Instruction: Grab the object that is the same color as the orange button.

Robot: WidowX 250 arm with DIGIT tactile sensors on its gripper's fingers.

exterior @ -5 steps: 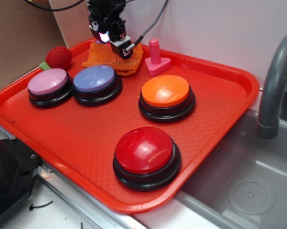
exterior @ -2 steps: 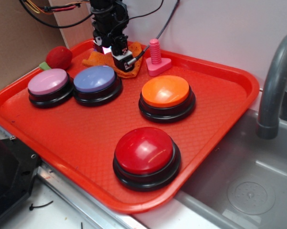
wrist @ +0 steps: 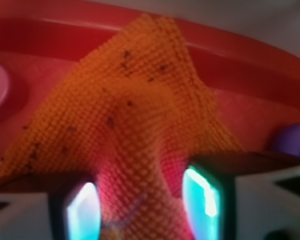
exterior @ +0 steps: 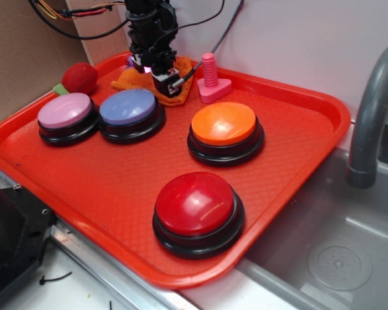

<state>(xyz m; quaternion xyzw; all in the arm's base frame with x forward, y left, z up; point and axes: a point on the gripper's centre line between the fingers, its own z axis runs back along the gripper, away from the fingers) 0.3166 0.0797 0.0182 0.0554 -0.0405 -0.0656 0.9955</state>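
**Cloth pinched at the back of the tray**

Cloth (wrist: pixel 140 125) sits right between our jaws: in the wrist view a raised ridge of the orange knit runs down into the gap, with a finger (wrist: pixel 204 200) on either side of it, so we judge the jaws pinching that fold rather than standing spread. The rest of the cloth fans out ahead of the jaws toward the tray's rim (wrist: pixel 249 65), still resting on the tray floor. We read the bunched ridge as fabric gathered by the squeeze, which gives a soft, flat thing something to grip. Our gripper (exterior: pixel 156 72) points steeply down from above, arm nearly upright, cables trailing behind it. Beyond the jaws' side stands a pink peg toy (exterior: pixel 211 81); the orange button (exterior: pixel 224 124), whose colour the cloth matches, lies nearer the camera, apart from us.
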